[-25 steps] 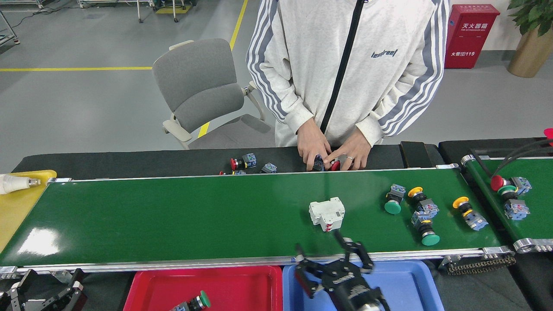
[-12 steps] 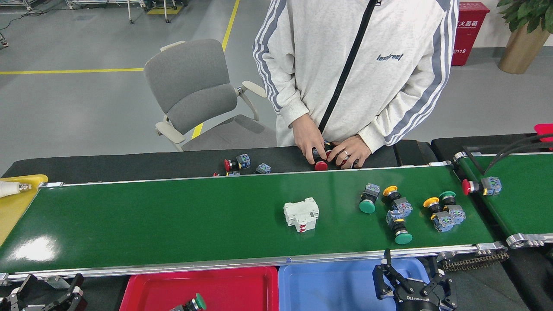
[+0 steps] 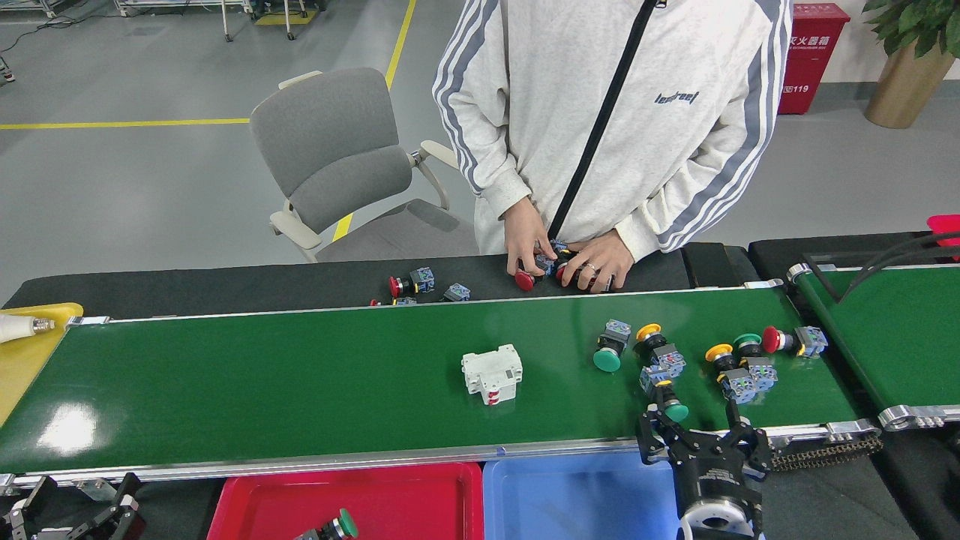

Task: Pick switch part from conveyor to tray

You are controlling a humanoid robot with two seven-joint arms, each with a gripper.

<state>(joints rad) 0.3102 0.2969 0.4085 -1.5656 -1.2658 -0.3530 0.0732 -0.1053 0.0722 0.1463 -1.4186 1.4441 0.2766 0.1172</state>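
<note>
Hovering at lower right, right hand spread open, empty, over long dark green conveyor belt's near rail. Nearest green-capped push-button switch part just beyond: likely light, rigid plastic, roll-prone; grip square grey-blue block, not cap. Left hand, lower-left corner: grip state unclear.

Long dark green conveyor belt with silver aluminium side rails, carrying a white rectangular breaker-like switch part at mid-belt and, toward its right end, a cluster of push-button switch parts with green, yellow and red caps, lying on their sides; red plastic tray and blue plastic tray side by side below the near rail
</note>
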